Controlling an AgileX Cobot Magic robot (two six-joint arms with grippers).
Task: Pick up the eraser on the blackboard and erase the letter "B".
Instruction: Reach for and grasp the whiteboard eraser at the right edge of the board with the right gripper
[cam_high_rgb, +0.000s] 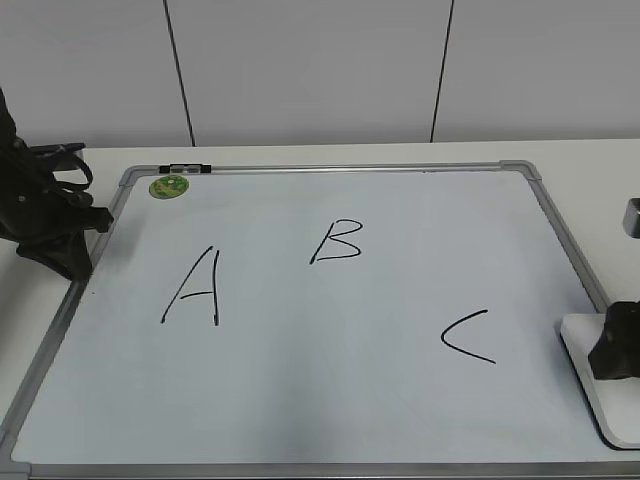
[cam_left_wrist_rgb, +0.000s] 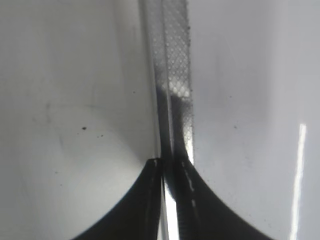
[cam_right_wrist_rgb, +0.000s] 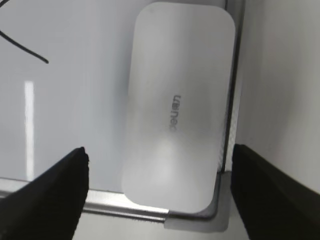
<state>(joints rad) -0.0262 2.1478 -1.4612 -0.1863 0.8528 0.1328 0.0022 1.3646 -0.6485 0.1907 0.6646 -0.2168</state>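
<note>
White and grey-framed, the blackboard (cam_high_rgb: 330, 380) lies flat on the bench with the letter "B" (cam_high_rgb: 336, 242) at upper centre. The eraser (cam_right_wrist_rgb: 177, 107) rests on its near right corner. The right gripper (cam_right_wrist_rgb: 157, 192) hangs above it, jaws wide; it should descend squarely and straddle the narrow sides. The left gripper (cam_left_wrist_rgb: 170, 165) sits with jaws closed on the board's left frame edge.

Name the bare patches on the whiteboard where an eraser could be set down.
Free: below the letter A and B, left of C; also the top right, above C. Crowded: the right corner, where the eraser lies under the right gripper.
</note>
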